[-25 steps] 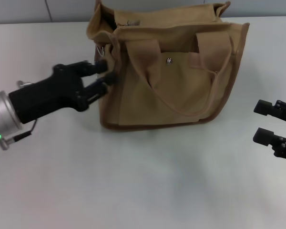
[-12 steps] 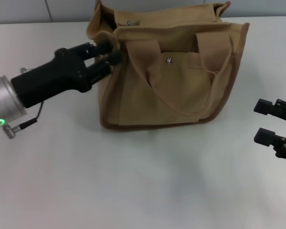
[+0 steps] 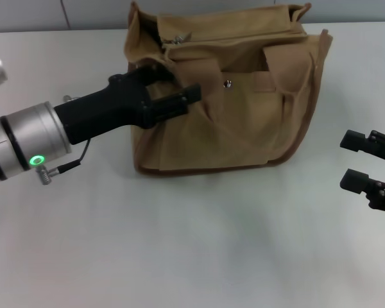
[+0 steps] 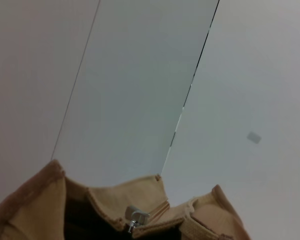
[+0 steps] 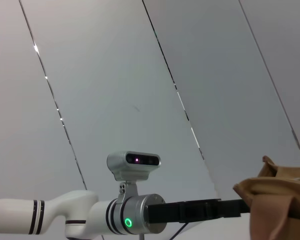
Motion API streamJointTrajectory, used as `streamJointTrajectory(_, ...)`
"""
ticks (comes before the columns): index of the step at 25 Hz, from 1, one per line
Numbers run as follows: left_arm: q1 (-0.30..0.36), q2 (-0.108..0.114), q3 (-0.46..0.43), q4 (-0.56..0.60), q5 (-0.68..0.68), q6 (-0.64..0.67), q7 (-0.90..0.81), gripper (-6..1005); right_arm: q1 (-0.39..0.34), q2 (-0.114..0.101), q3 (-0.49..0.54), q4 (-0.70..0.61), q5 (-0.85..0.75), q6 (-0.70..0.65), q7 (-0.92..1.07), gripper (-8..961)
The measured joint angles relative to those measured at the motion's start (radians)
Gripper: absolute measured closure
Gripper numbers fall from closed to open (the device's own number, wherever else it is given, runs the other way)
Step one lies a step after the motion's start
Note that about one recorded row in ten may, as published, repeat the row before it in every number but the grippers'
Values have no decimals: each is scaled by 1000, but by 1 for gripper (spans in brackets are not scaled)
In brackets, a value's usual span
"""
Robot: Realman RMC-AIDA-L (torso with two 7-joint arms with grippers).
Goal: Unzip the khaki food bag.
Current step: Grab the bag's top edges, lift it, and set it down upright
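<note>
The khaki food bag (image 3: 244,122) stands upright at the back middle of the white table, front pocket and metal snap (image 3: 228,83) facing me. Its silver zipper pull (image 3: 176,40) lies at the top left end and also shows in the left wrist view, zipper pull (image 4: 135,218). My left gripper (image 3: 183,82) is open. It presses into the bag's upper front left, over the left handle, with khaki fabric showing between its fingers. My right gripper (image 3: 354,162) is open and holds nothing, low at the right, apart from the bag.
The white table (image 3: 192,244) stretches bare in front of the bag. A grey panelled wall (image 4: 140,75) stands behind. The right wrist view shows my left arm (image 5: 135,215) reaching toward a corner of the bag (image 5: 280,200).
My left gripper moved right, from the bag's left side onto its upper front. The bag's left top corner has been pushed in. The right arm stayed still.
</note>
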Motion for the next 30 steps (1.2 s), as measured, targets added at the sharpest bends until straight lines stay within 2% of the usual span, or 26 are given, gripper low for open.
streamJointTrajectory(5,1,0,15,0,-24,-53,-7,185,-3,4,0,1,0,4,-5,163)
streamJointTrajectory(13,16,7,-12,-1,-36,-91,-4,184,-9,6,0,1,0,15,-16,163)
streamJointTrajectory(18,22,8,-86,-2,-36,-87,-6,185,-10,8,0,4,0,19,-17,163)
streamJointTrajectory(30,32,9,-110,1,-32,-82,-15,205,0,8,0,4,0,22,-17,164)
